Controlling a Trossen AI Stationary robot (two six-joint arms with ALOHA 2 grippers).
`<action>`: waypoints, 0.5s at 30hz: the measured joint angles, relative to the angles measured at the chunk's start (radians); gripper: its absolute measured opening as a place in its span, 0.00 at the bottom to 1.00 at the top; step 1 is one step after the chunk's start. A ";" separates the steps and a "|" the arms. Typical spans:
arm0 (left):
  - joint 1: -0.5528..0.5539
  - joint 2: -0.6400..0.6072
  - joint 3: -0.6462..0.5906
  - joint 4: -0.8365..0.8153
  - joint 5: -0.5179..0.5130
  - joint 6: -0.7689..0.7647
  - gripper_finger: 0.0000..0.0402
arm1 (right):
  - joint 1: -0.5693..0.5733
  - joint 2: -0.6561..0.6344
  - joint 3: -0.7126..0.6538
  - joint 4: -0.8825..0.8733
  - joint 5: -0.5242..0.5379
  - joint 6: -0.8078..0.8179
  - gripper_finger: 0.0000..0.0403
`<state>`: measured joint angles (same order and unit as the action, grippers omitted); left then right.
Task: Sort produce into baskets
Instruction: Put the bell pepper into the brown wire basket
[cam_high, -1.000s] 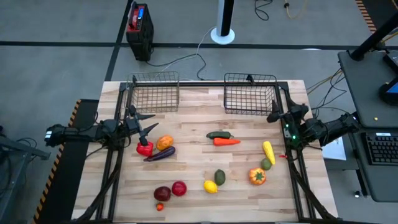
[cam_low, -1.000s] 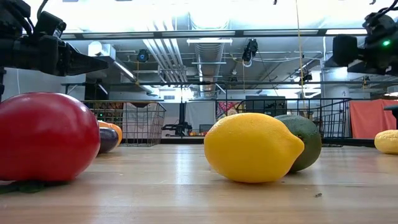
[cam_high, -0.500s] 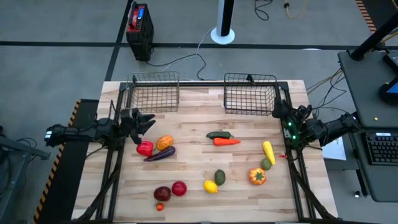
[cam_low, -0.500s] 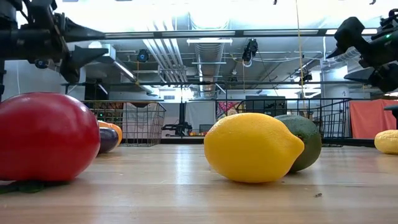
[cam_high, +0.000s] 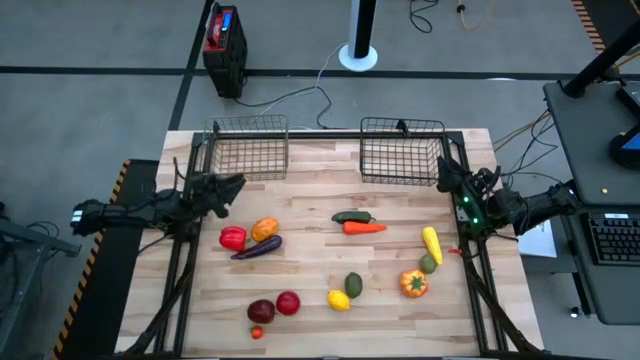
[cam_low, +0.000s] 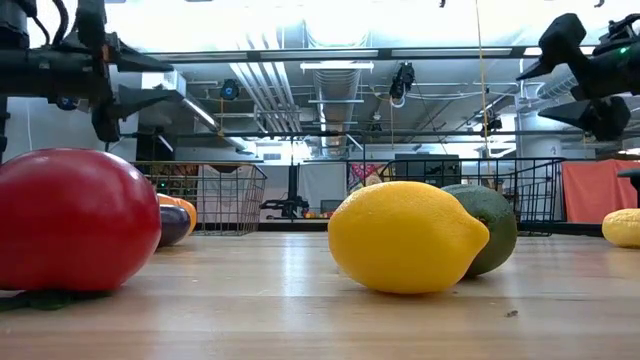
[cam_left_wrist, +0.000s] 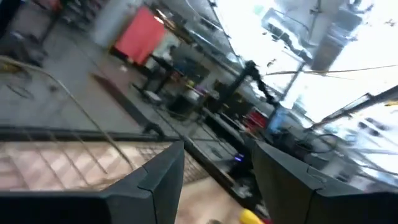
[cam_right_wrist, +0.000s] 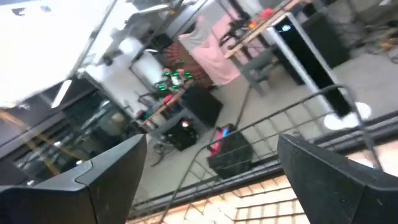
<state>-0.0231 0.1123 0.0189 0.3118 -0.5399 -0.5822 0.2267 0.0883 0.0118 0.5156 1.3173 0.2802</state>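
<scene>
The produce lies scattered on the wooden table (cam_high: 320, 260). A red pepper (cam_high: 232, 238), an orange piece (cam_high: 265, 229) and an eggplant (cam_high: 258, 247) lie at the left. A green piece (cam_high: 352, 216) and a carrot (cam_high: 364, 228) lie in the middle. A lemon (cam_high: 339, 299) and a red apple (cam_high: 288, 302) lie near the front. Two wire baskets (cam_high: 247, 148) (cam_high: 402, 150) stand at the far edge. My left gripper (cam_high: 235, 183) hovers open above the table's left side, beyond the red pepper. My right gripper (cam_high: 443, 172) hovers open at the right basket's right corner. Neither holds anything.
More pieces lie at the right: a yellow one (cam_high: 431, 243), a small green one (cam_high: 428, 264) and an orange-red pepper (cam_high: 414, 284). An avocado (cam_high: 353, 284), a dark red piece (cam_high: 261, 311) and a tiny tomato (cam_high: 257, 333) lie near the front. Dark frame rails run along both sides.
My left gripper has rolled about its own line and tipped up, away from the red pepper, its fingers now one above the other. My right gripper has rolled too, staying in place. Both have stayed open. No produce has moved.
</scene>
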 joint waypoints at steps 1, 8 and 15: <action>0.000 0.010 0.000 0.030 0.051 0.004 0.43 | -0.010 0.000 0.000 0.007 -0.054 0.000 0.88; -0.015 0.172 0.131 0.055 0.217 0.016 0.43 | -0.107 0.076 0.041 0.096 -0.264 -0.003 0.88; -0.035 0.410 0.478 -0.495 0.250 0.099 0.43 | -0.129 0.322 0.190 0.012 -0.323 -0.046 0.88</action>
<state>-0.0580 0.5225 0.4970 -0.1835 -0.2903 -0.4828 0.0975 0.4099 0.2017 0.5275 0.9947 0.2342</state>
